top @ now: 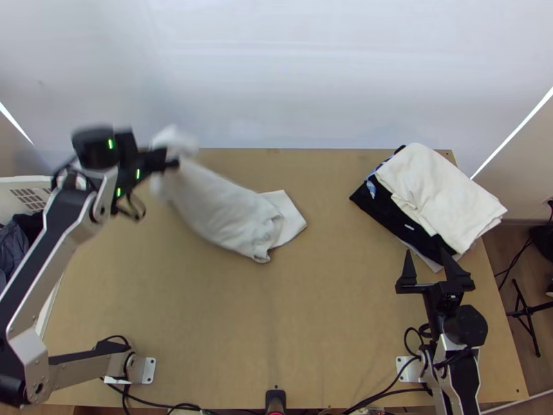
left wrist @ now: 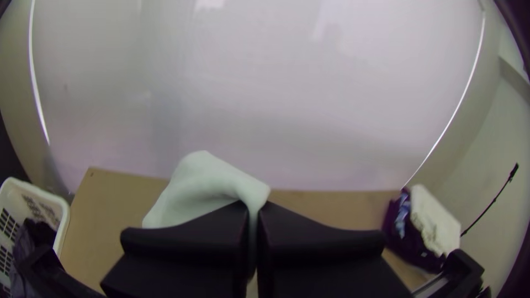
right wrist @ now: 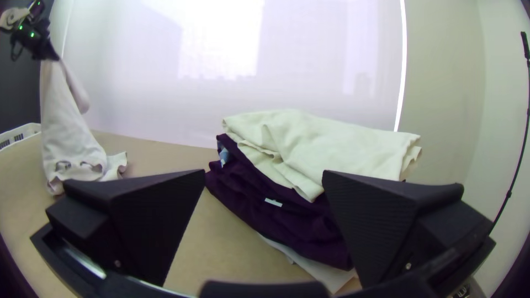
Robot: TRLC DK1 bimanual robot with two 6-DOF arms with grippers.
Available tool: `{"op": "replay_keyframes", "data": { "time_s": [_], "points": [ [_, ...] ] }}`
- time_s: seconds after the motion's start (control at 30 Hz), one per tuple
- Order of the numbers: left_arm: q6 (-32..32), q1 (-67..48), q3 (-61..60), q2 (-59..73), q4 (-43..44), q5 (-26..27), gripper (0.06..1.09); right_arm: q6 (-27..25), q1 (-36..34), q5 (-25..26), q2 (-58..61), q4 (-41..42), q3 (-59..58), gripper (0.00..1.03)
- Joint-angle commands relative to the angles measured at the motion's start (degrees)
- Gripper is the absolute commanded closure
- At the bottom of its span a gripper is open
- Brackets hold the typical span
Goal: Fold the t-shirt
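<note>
1. There it hung, the white t-shirt, bunched, tail on the counter, far left!
2. Left gripper: jaws clamped on its top; spreading and folding apparently all remained!
3. Far edge close; room centre and nearside!
4. Right gripper: jaws wide, beside the folded pile!
</note>
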Motion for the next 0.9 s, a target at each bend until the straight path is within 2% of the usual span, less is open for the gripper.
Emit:
{"op": "replay_keyframes", "data": {
  "time_s": [0.0,0.17,0.27,0.4,0.47,0.57,0.8,0.83,0.87],
  "points": [
    [12.73,8.83,-32.45,-6.7,1.04,6.35,1.05,0.01,0.0,0.02,0.01,0.01,0.01,0.05],
    [17.03,10.33,-43.7,-11.45,1.13,6.79,1.05,0.01,0.0,0.02,0.01,0.01,0.01,0.05],
    [19.14,12.17,-46.69,-14.79,-1.95,6.7,1.05,0.01,0.0,-0.07,0.01,0.01,0.01,0.05],
    [26.35,15.86,-50.38,-19.36,-9.07,6.79,1.05,0.01,0.0,0.02,0.01,0.01,0.01,0.05],
    [31.71,19.2,-52.4,-22.26,-11.44,7.94,1.05,0.01,0.0,0.02,0.01,0.01,0.01,0.05],
    [35.14,27.47,-51.17,-23.49,-14.17,11.8,1.05,0.01,0.0,0.02,0.01,0.01,0.01,0.05],
    [36.46,28.87,-50.03,-31.4,-15.49,13.82,1.05,0.01,0.0,0.02,0.01,0.01,0.01,0.05],
    [35.14,28.17,-49.59,-33.42,-15.49,14.44,1.03,0.01,0.0,0.02,0.01,0.01,0.01,0.05],
    [33.64,27.11,-49.41,-35.88,-14.7,14.7,0.86,0.01,0.0,0.02,0.01,0.01,0.01,0.05]
  ]
}}
